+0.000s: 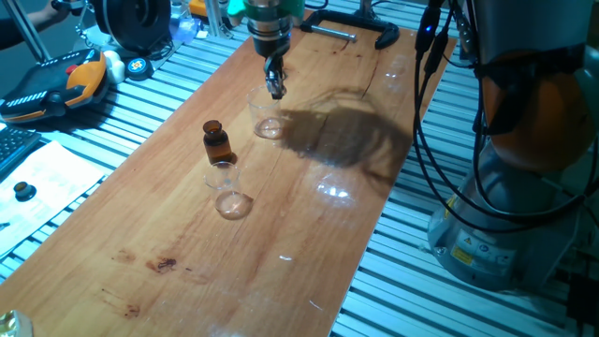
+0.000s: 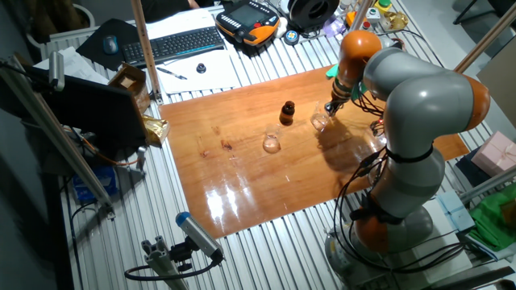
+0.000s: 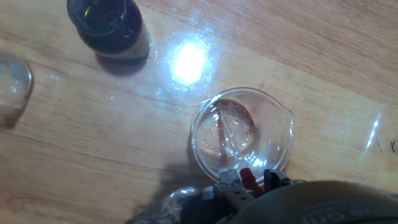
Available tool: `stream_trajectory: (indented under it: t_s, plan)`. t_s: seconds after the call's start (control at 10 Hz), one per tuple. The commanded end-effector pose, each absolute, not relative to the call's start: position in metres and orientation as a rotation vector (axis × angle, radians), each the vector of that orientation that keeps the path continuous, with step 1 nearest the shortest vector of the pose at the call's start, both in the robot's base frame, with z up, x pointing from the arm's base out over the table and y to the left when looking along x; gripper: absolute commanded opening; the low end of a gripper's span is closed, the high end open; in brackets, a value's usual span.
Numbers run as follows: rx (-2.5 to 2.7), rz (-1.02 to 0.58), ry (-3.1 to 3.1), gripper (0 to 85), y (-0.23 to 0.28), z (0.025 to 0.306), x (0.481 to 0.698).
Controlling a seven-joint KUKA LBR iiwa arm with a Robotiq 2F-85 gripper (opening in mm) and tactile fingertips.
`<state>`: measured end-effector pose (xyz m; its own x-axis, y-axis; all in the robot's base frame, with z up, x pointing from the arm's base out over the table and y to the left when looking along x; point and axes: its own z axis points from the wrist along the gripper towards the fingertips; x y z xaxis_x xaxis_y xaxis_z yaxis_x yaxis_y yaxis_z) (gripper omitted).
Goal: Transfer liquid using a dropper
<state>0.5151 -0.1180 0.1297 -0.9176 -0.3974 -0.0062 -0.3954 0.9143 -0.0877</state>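
In the hand view the dropper (image 3: 227,138), a thin clear tube with a reddish end, points down into a clear glass beaker (image 3: 273,127). My gripper (image 3: 249,182) is shut on the reddish end, right above the beaker's rim. The fixed views show the gripper (image 1: 275,91) (image 2: 330,109) hanging over this beaker (image 1: 269,124) (image 2: 319,122); the tube is too thin to see there. The amber-brown bottle (image 1: 217,142) (image 2: 287,112) (image 3: 109,26) stands beside it, uncapped. A second clear beaker (image 1: 230,195) (image 2: 272,143) (image 3: 11,81) stands past the bottle.
Everything stands on a wooden board (image 1: 187,262) laid over a slatted metal table. A black clamp (image 1: 360,30) lies at the board's far end. An orange teach pendant (image 1: 56,84), a keyboard (image 2: 173,44) and the arm's base with cables (image 1: 505,215) flank the board.
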Motion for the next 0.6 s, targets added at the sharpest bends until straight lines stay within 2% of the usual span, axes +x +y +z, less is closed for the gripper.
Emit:
stream_trajectory:
  t_s: [0.0, 0.5]
  plan:
    - [-0.632, -0.129, 3.052, 30.3, -0.1177, 0.1294, 0.5151]
    - [-0.633, -0.125, 3.059, 23.7, -0.1167, 0.1297, 0.5154]
